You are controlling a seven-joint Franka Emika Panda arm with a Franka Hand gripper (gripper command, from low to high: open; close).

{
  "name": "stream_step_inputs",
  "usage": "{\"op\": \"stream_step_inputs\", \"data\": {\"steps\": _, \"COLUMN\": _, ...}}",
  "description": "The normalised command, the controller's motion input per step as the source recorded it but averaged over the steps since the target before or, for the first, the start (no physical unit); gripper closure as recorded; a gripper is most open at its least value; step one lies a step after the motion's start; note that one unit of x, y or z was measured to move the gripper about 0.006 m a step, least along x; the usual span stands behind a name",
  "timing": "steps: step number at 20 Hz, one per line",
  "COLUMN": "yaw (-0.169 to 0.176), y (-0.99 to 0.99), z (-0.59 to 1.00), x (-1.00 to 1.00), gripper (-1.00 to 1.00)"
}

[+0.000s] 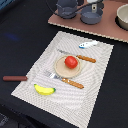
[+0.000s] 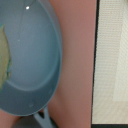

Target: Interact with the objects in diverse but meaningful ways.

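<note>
A grey frying pan (image 2: 30, 55) fills the left half of the wrist view from straight above; it rests on a pink board (image 2: 77, 60), with its handle (image 2: 42, 118) just showing. In the exterior view this pan (image 1: 91, 18) sits at the back on the board (image 1: 107, 29). My gripper (image 1: 93, 4) hangs over it at the picture's edge, mostly cut off, and its fingers do not show. On the striped mat (image 1: 35, 75) a red tomato (image 1: 71, 62) lies on a tan plate (image 1: 61, 67). A white fish (image 1: 88, 44), a yellow banana (image 1: 44, 90) and a brown-handled knife (image 1: 85, 59) lie around it.
A second grey pot (image 1: 65, 9) stands on the board beside the pan. A pale bowl (image 1: 122, 17) is at the exterior view's right. A brown-handled fork (image 1: 70, 82) lies on the mat. A reddish handle (image 1: 15, 78) rests on the dark table off the mat.
</note>
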Motion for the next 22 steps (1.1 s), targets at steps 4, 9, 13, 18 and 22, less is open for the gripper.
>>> {"op": "stream_step_inputs", "data": {"steps": 4, "yaw": 0.064, "y": -0.52, "z": 0.00, "x": 0.47, "gripper": -1.00}}
{"op": "stream_step_inputs", "data": {"steps": 9, "yaw": 0.058, "y": -0.47, "z": 0.00, "x": 0.41, "gripper": -1.00}}
{"op": "stream_step_inputs", "data": {"steps": 13, "yaw": 0.056, "y": -0.42, "z": -0.05, "x": 0.32, "gripper": -1.00}}
{"op": "stream_step_inputs", "data": {"steps": 18, "yaw": 0.048, "y": -0.23, "z": -0.13, "x": 0.14, "gripper": -1.00}}
{"op": "stream_step_inputs", "data": {"steps": 22, "yaw": 0.076, "y": -0.14, "z": -0.23, "x": 0.00, "gripper": -1.00}}
